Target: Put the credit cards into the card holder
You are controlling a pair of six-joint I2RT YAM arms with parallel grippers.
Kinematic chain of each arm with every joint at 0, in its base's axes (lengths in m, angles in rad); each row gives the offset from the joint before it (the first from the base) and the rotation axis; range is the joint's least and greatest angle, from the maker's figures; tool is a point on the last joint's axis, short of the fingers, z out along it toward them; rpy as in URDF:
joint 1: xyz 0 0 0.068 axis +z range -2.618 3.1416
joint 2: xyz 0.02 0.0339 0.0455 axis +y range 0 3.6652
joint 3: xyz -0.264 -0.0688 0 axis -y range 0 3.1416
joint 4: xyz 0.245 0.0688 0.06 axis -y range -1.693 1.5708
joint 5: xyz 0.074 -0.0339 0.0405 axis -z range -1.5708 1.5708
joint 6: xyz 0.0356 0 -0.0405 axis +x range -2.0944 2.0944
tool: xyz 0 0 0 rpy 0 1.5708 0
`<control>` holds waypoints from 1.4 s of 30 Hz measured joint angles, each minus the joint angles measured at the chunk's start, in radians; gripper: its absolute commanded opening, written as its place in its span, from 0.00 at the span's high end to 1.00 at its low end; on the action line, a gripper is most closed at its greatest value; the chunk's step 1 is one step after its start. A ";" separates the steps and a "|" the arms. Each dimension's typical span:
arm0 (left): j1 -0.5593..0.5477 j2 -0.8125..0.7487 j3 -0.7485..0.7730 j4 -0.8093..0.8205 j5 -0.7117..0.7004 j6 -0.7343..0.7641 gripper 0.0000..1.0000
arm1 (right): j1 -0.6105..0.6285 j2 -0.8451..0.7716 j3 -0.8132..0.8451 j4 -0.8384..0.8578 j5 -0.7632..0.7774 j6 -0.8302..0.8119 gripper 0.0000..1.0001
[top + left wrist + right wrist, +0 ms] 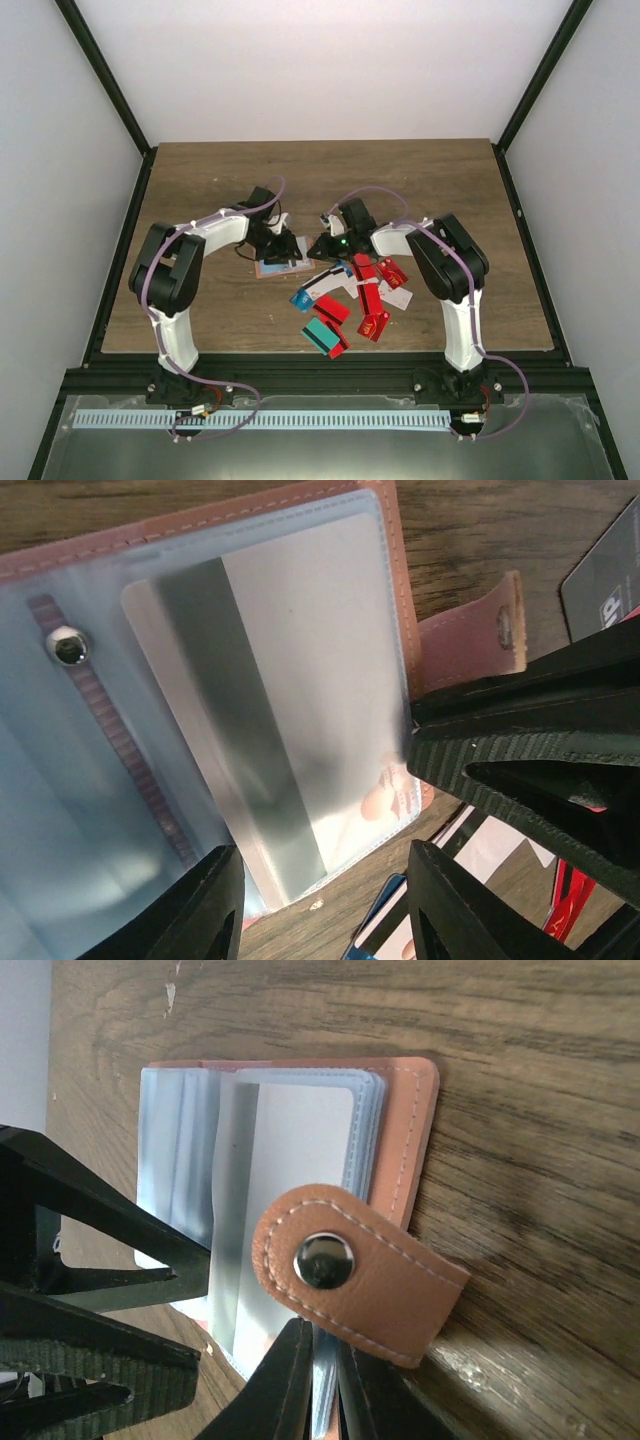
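Note:
The salmon-brown card holder (283, 266) lies open on the table between both grippers, its clear sleeves (300, 630) fanned out. One sleeve holds a pale card with a grey stripe (215, 730). My left gripper (330, 910) hovers open over the holder's near corner with nothing gripped. My right gripper (328, 1390) is shut on the edge of the clear sleeves, just under the snap strap (350, 1270). Loose credit cards (365, 295), mostly red with some blue, teal and white, lie scattered in front of the right arm.
The right gripper's black fingers (530, 750) crowd the right side of the left wrist view. A blue-edged card (375, 930) and a white card (485, 850) lie just beside the holder. Black frame rails (520, 190) border the wooden table (400, 180).

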 measured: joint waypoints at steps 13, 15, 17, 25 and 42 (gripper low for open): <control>-0.012 -0.095 -0.043 -0.014 -0.077 -0.020 0.50 | 0.002 -0.133 -0.057 -0.048 0.043 -0.004 0.82; -0.020 -0.177 -0.076 -0.016 -0.097 -0.024 0.50 | 0.008 -0.204 -0.088 -0.063 0.055 -0.005 0.76; -0.040 -0.266 -0.115 -0.012 -0.117 -0.029 0.51 | 0.015 -0.291 -0.137 -0.075 0.073 0.002 0.69; -0.198 -0.456 -0.291 0.079 -0.109 -0.055 0.60 | 0.127 -0.668 -0.445 -0.121 0.145 0.156 0.40; -0.415 -0.422 -0.423 0.275 -0.043 -0.062 0.67 | 0.556 -1.130 -0.877 -0.109 0.450 0.836 0.47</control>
